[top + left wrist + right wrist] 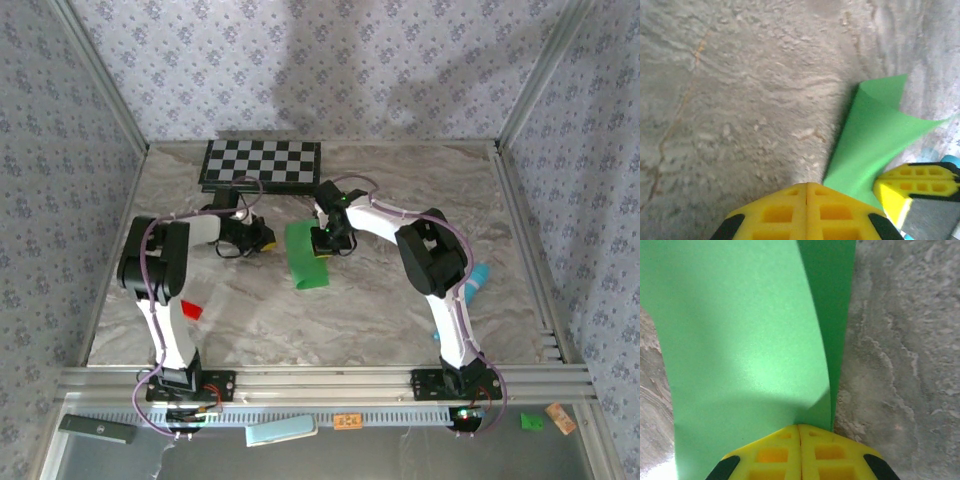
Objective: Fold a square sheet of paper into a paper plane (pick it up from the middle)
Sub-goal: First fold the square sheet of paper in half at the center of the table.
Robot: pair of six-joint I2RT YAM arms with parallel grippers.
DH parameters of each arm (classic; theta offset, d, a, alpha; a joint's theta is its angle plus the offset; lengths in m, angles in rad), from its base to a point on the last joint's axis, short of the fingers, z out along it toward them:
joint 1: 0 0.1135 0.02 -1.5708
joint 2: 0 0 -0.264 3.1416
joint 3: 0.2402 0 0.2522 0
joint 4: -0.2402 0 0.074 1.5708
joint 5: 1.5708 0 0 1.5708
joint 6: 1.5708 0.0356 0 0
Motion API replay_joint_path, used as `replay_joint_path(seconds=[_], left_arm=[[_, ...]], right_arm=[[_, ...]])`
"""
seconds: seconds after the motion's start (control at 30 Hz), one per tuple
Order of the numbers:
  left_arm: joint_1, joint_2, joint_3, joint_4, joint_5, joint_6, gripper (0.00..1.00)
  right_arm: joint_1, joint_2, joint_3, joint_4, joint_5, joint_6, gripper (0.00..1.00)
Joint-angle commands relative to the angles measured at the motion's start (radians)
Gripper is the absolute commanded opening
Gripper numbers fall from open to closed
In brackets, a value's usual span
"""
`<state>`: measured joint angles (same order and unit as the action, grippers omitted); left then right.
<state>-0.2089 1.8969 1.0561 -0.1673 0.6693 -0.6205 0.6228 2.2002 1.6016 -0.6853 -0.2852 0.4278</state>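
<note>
Top external view: the green sheet (305,258) lies curled in the middle of the table (400,300), its long axis running from far edge to near edge. The right claw (322,243) is at its far right side, closed and apparently pinching it. The left claw (264,238), closed and empty, sits just left of it.

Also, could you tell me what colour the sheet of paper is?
The sheet of paper is plain bright green, clearest in the right wrist view.
</note>
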Motion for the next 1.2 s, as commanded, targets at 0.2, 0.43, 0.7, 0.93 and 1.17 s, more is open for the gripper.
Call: replay_joint_path(seconds=[0.2,0.43,0.7,0.93,1.17], left_arm=[[-0.13,0.01,0.058,0.092,0.048,-0.075,0.06],[-0.124,0.135,0.156,-0.012,-0.06,-0.065,0.06],[-0.003,0.16,0.188,-0.108,-0.145,0.004,0.06],[-0.048,0.037,0.207,-0.133,-0.052,0.071,0.05],[-0.141,0.063,0.198,-0.042,-0.045,-0.004,0.05]], right_arm=[[-0.023,0.17,-0.088,-0.234,0.287,-0.027,0.07],[-0.024,0.167,-0.089,-0.237,0.291,-0.036,0.07],[-0.022,0.167,-0.085,-0.259,0.29,-0.07,0.07],[-0.022,0.166,-0.081,-0.255,0.285,-0.075,0.07],[-0.019,0.173,-0.078,-0.254,0.287,-0.079,0.08]])
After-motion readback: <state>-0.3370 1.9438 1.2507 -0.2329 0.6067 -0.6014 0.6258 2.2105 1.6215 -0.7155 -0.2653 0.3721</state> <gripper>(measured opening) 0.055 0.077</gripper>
